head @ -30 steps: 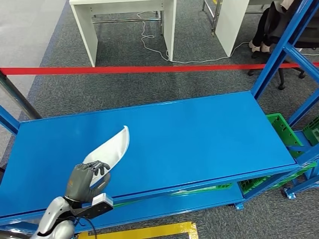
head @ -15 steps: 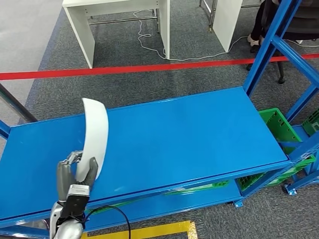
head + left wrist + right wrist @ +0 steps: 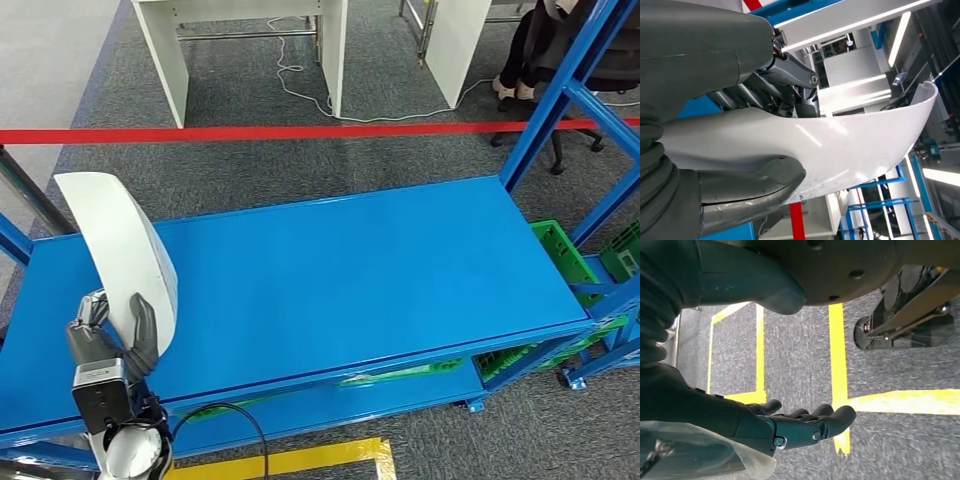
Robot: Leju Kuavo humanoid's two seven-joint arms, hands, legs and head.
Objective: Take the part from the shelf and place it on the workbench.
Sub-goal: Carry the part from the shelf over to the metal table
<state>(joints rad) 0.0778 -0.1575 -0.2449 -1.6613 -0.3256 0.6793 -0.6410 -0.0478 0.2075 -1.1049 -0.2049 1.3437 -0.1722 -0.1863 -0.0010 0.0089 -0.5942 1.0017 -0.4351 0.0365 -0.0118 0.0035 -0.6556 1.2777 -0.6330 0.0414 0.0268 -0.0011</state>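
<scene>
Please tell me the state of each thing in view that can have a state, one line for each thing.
White part: lifted off the blue shelf, standing upright in the left hand.
Left hand: grips the part's lower end.
Right hand: holds nothing, fingers stretched out, over the floor.
Blue shelf: top bare.

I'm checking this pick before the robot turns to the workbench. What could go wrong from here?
1. The left hand grips the curved white part only near its lower end; the long free end stands well above the hand, so it may swing or slip in the grasp.
2. The part rises close to the blue shelf upright at the left, so turning that way could knock it.
3. The right hand hangs open over the floor and gives no support.
</scene>
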